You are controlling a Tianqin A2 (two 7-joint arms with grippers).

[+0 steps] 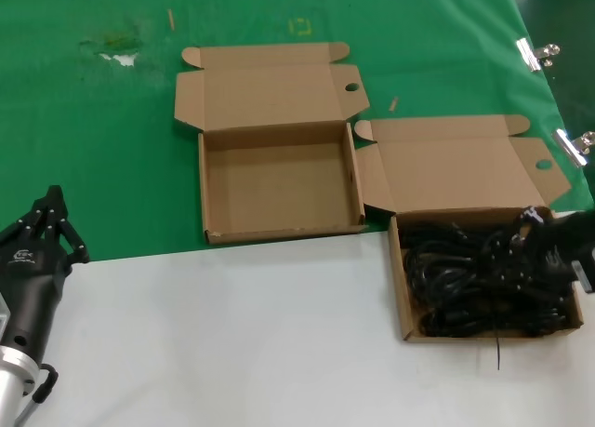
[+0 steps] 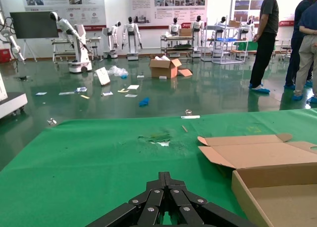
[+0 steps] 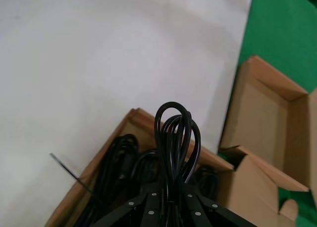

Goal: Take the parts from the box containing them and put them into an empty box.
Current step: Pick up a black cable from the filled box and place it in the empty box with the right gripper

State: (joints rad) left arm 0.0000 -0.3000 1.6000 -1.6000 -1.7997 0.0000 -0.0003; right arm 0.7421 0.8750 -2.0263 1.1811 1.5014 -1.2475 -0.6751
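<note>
A cardboard box [image 1: 400,297] at the right holds several black coiled power cords [image 1: 456,278]. An empty cardboard box [image 1: 279,180] with its lid open stands to its left on the green cloth. My right gripper [image 1: 522,224] is over the full box, shut on one power cord; in the right wrist view the cord's loops [image 3: 176,138] stick out past the fingertips, above the other cords [image 3: 116,167]. My left gripper [image 1: 51,199] is shut and empty at the left edge of the table, seen in the left wrist view [image 2: 165,176] pointing over the green cloth.
The near half of the table is white [image 1: 232,334], the far half is green cloth [image 1: 93,120]. Metal clips [image 1: 535,53] sit at the right edge of the cloth. A thin black strip [image 1: 499,351] sticks out over the front edge of the full box.
</note>
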